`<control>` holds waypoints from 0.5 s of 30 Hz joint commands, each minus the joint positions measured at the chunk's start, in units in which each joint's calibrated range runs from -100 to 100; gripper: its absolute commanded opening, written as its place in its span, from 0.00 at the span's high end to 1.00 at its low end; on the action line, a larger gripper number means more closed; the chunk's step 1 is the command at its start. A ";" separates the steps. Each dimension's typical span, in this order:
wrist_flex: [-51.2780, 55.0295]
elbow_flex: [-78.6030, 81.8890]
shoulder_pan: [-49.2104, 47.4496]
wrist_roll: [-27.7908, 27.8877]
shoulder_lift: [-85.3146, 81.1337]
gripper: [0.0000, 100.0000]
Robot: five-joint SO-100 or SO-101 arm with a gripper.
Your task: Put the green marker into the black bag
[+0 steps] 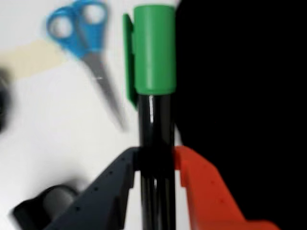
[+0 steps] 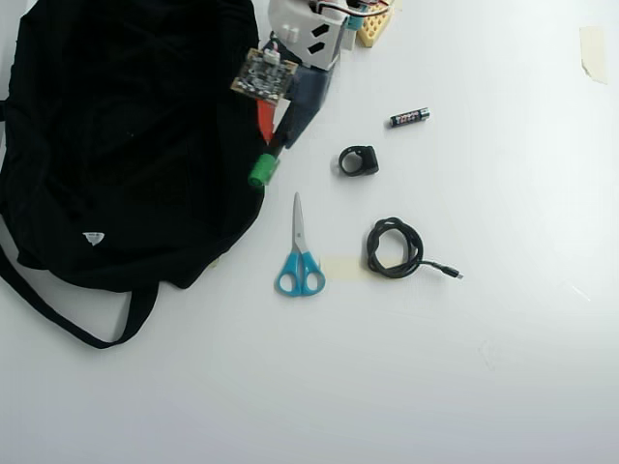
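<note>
Green marker (image 1: 154, 91) clenched in claw (image 1: 156, 165), long axis pointing ahead, black bag (image 2: 126, 135) just alongside

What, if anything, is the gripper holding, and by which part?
The gripper is shut on the green marker, clamping its black barrel below the green cap, which points ahead beside the black bag.

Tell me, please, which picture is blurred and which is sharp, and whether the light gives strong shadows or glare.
In the wrist view the scissors and the table are blurred, while the green marker in the gripper is clearer, with a thin glare line on its barrel. In the overhead view nearly everything is sharp, the light is even, shadows are faint, and the black bag shows almost no detail.
</note>
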 commanded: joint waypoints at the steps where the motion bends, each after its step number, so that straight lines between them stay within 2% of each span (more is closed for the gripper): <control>1: -0.38 -2.59 5.57 0.31 -1.03 0.98; 12: -7.28 -1.88 22.70 1.36 1.05 0.98; 15: -14.34 -2.23 27.41 1.36 8.68 0.98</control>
